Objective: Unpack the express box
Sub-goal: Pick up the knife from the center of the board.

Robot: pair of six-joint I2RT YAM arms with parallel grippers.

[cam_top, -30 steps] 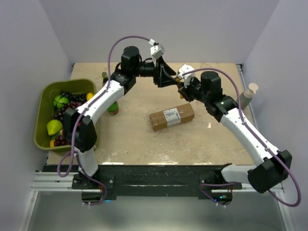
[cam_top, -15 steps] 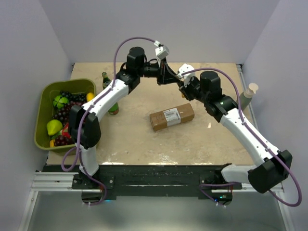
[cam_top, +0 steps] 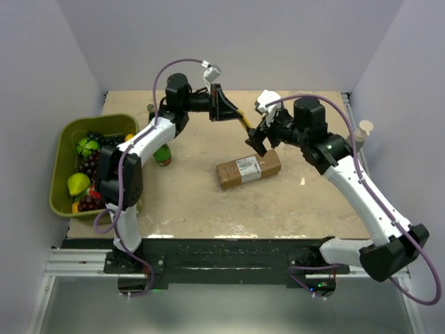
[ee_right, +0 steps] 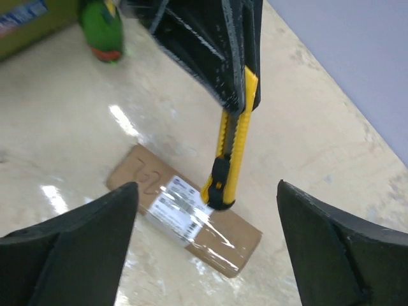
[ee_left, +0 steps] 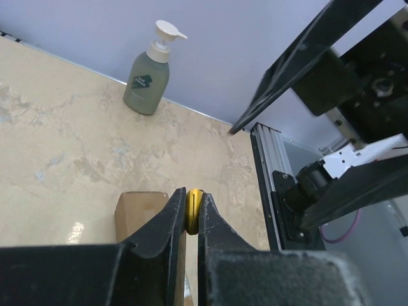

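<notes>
A green bin (cam_top: 97, 118) of fruit is noted at the left edge of the desk (cam_top: 201, 202), with a green bottle (cam_top: 163, 156) stood near it, partly hidden by the left arm. The left hand (cam_top: 229, 109) is raised over the far middle of the desk. Its fingers are pressed onto a yellow knife (cam_top: 245, 124), which is held by its upper end and slants down toward the right. The box (cam_top: 248, 168) is found lying flat near the desk's centre, label up, gripped by neither hand. In the right wrist view the knife's lower end is seen over the box's far edge; contact cannot be determined. The right hand (cam_top: 259, 141) is spread wide just beside the knife, with nothing gripped. A pump bottle (cam_top: 356, 142) is stood at the right edge.
</notes>
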